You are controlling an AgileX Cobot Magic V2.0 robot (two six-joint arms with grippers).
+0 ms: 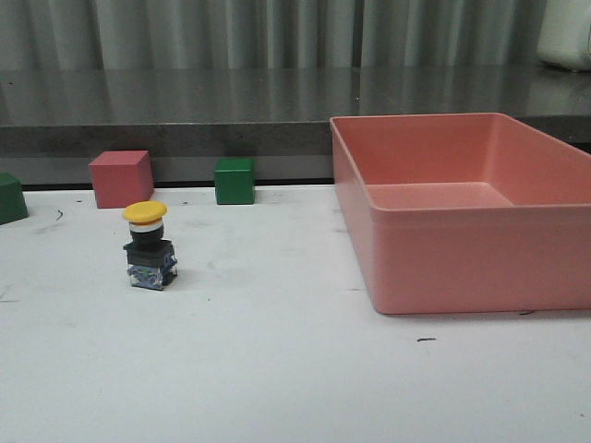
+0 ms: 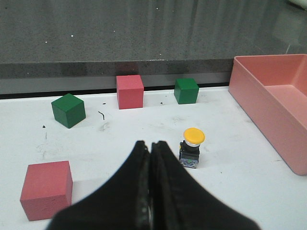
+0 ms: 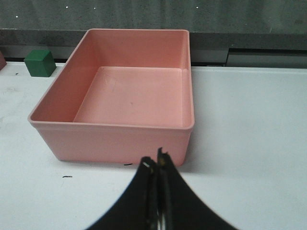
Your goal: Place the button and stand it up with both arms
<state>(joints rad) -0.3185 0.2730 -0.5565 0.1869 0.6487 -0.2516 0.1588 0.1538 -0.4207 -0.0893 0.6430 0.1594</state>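
The button (image 1: 148, 246) stood upright on the white surface (image 1: 295, 369), its yellow cap on top and its bluish-clear base block down, well to the left of the pink bin (image 1: 462, 212) and in front of the pink cube (image 1: 120, 178) and green cube (image 1: 235, 181) lined up along the back edge. Neither arm touched it. The left gripper (image 2: 149, 146) hung high and well back from the button with its fingers pressed together and nothing between them, while the right gripper (image 3: 156, 160) was likewise closed and empty, poised in front of the bin's near wall. The bin itself held nothing. In the left wrist view 2 more cubes, 1 green (image 2: 68, 110) and 1 pink (image 2: 46, 189), sat farther from the bin than the button did. Judged from this arrangement, the work looked essentially complete: the button was set down, standing and released, and little appeared to remain beyond the 2 arms pulling clear.
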